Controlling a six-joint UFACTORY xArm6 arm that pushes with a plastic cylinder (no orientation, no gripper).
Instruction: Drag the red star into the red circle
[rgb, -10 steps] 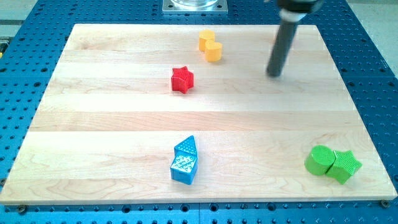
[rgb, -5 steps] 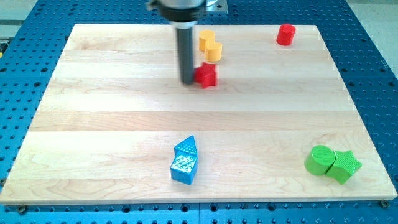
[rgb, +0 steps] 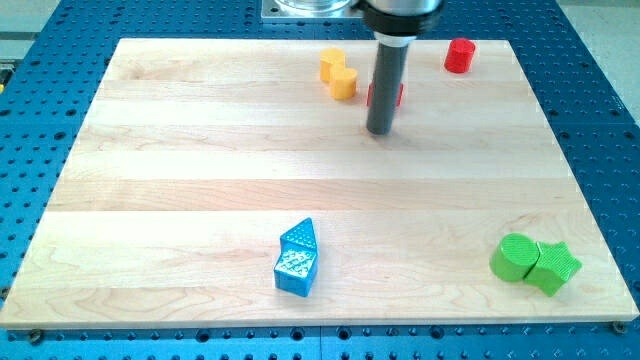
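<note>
The wooden board (rgb: 200, 180) holds every block directly on its flat top, and blue perforated table (rgb: 30, 150) surrounds it.

There are eight blocks in all: two red, two yellow, two blue and two green.

The red star (rgb: 399, 95) lies far on the board, right of centre, almost wholly hidden behind the rod (rgb: 386, 80) (only slivers of red show at either side of it). My tip (rgb: 379, 130) sits on the board on the near side of that star, close against it as far as can be told. The rod is a bare pusher and grasps nothing.

The red circle (rgb: 459, 55) stands further right and farther back, near the far edge, apart from the star with bare wood between them.

Left of the rod, two yellow blocks (rgb: 339, 74) touch each other; their exact shapes are hard to make out.

Near the front edge, left of centre, a blue triangle (rgb: 299, 236) touches a blue cube-like block (rgb: 295, 269).

At the near right corner a green circle (rgb: 514, 257) touches a green star (rgb: 555, 266).
</note>
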